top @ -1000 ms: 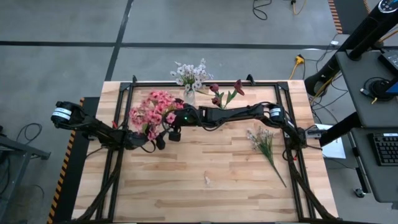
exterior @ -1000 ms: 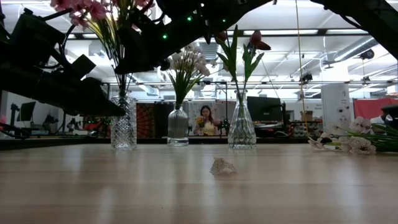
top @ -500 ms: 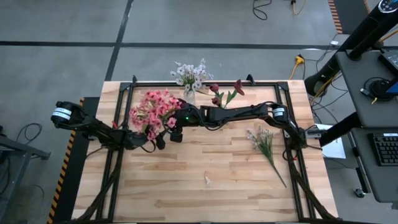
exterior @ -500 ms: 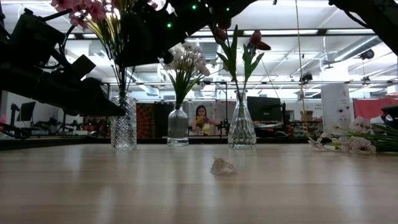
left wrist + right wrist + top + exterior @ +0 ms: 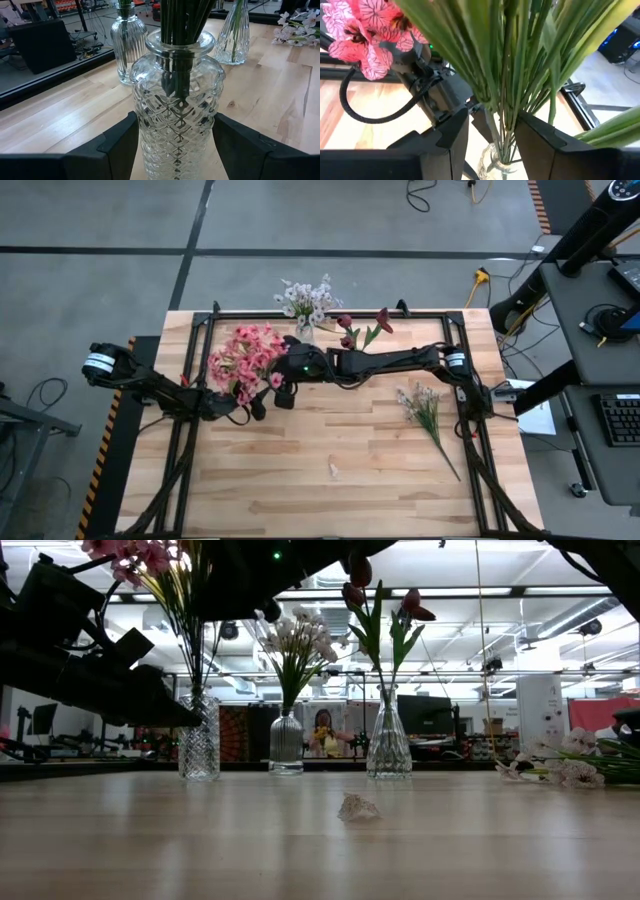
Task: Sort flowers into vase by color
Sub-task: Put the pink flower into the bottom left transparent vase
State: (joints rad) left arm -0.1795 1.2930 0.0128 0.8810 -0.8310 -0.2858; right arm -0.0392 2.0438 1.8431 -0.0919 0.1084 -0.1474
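Observation:
Pink flowers (image 5: 245, 358) stand with their stalks in a diamond-cut glass vase (image 5: 177, 115), which rests on the table at the far left. My left gripper (image 5: 177, 150) is closed around this vase. My right gripper (image 5: 492, 132) is open, high up at the pink bunch, and the green stalks (image 5: 505, 75) pass between its fingers. White flowers (image 5: 295, 640) fill a ribbed vase (image 5: 286, 745). Dark red blooms (image 5: 380, 600) stand in a third vase (image 5: 388, 745). A loose white-lilac stem (image 5: 425, 410) lies on the table at the right. My left gripper clasps the vase's patterned body (image 5: 150, 135) between its two fingers, one on each side, around the upper middle of the vase. The fingers come in nearly level from the table's left. The vase stands upright on the table. My right gripper: I cannot tell whether the stalks touch its fingers.
The three vases stand in a row along the far edge. A small pale scrap (image 5: 358, 807) lies mid-table, toward the near side. A black frame rail (image 5: 330, 313) runs along the far edge. A person shows in the room behind.
My right gripper has risen along the pink stalks, its dark body leaving the top of the low view. The pink flowers stay upright in the diamond-cut vase.

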